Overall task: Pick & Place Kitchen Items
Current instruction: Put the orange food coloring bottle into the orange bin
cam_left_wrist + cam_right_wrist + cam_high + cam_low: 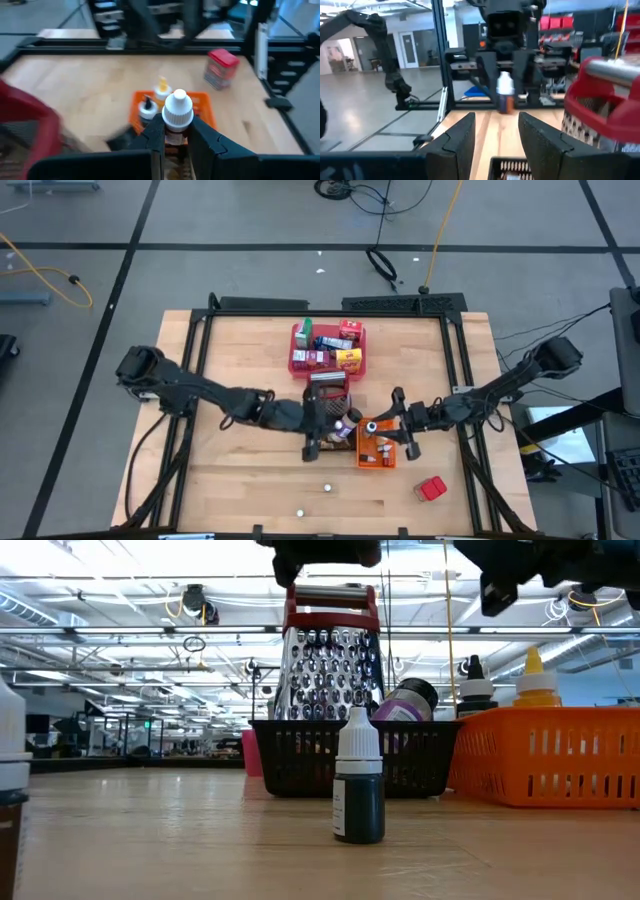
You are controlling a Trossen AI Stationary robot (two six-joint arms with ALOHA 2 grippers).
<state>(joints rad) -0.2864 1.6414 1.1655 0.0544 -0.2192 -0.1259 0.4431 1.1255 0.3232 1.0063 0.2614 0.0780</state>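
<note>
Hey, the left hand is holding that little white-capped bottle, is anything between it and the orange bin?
The right hand blocks it. The left hand grips the white-capped bottle, and the orange bin lies just beyond it in open view. The right hand waits, open, above the bin, across the path.

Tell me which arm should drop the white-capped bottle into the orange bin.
Left, probably. The left gripper is already shut on the white-capped bottle, with the orange bin just ahead. The right gripper is open and empty above the bin.
</note>
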